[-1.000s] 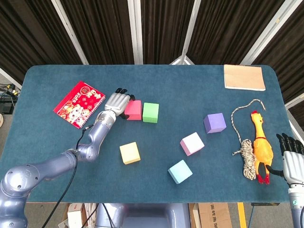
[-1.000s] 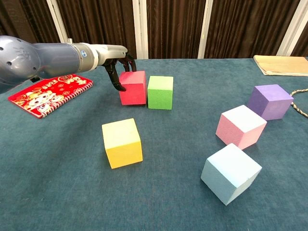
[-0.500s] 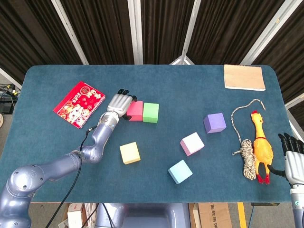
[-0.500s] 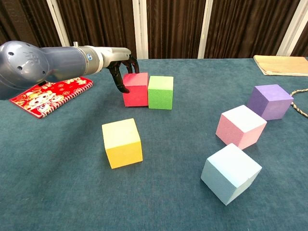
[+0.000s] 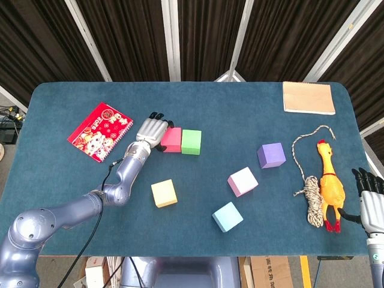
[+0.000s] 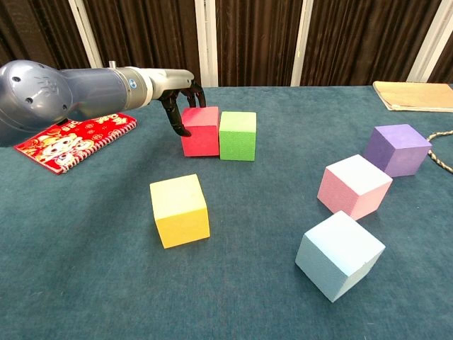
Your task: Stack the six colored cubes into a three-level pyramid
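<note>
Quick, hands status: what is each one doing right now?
Left hand: fingers touching the red cube's left side; a real grip cannot be told.
Right hand: at the table's right edge, holding nothing, fingers apart.

Six cubes (image 5: 242, 181), two notebooks (image 5: 100, 131), one rubber chicken (image 5: 330, 182), one rope (image 5: 312, 192)

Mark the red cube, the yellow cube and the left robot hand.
red cube (image 6: 201, 134), chest view, front face.
yellow cube (image 6: 179, 210), chest view, front face.
left robot hand (image 5: 152, 129), head view, back of the hand.
</note>
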Available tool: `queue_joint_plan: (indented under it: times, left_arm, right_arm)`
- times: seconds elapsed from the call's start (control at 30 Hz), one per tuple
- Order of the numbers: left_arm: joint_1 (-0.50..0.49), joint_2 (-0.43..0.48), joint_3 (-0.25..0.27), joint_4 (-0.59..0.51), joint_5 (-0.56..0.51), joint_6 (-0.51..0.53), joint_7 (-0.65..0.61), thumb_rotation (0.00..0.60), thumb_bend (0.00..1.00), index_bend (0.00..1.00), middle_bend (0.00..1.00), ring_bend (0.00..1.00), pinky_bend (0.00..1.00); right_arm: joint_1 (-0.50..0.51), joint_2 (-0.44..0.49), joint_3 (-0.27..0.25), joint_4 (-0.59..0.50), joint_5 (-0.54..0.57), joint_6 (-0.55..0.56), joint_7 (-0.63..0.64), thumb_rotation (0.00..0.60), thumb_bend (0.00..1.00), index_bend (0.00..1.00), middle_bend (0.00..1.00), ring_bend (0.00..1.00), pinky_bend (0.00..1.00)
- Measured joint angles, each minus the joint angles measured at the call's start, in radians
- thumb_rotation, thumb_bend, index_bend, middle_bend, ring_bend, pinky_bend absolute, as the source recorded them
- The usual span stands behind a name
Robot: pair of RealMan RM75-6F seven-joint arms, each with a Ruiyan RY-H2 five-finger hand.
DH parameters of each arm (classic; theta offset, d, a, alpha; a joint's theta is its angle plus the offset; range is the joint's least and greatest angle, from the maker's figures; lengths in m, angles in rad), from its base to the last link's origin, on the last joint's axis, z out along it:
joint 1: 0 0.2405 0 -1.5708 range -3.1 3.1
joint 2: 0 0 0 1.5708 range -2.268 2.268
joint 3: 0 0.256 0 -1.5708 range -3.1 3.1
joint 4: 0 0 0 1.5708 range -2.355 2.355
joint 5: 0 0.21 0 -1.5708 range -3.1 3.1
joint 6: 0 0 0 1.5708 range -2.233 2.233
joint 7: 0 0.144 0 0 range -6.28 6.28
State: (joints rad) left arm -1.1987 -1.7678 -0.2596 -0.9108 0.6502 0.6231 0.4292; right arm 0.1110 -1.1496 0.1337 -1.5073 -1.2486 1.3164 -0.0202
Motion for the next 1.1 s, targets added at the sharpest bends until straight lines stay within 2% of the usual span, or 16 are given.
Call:
queue_joint_plan:
  times: [1.1]
  left_arm:
    - [-0.015, -0.025, 0.004, 0.027, -0.018, -0.013, 0.03, 0.6, 0.34, 0.25, 0.25, 0.07, 0.0]
  right_arm:
    - [-0.002, 0.007, 0.001, -0.002, 0.005, -0.004, 0.009, 0.6, 0.19, 0.05, 0.06, 0.03, 0.0]
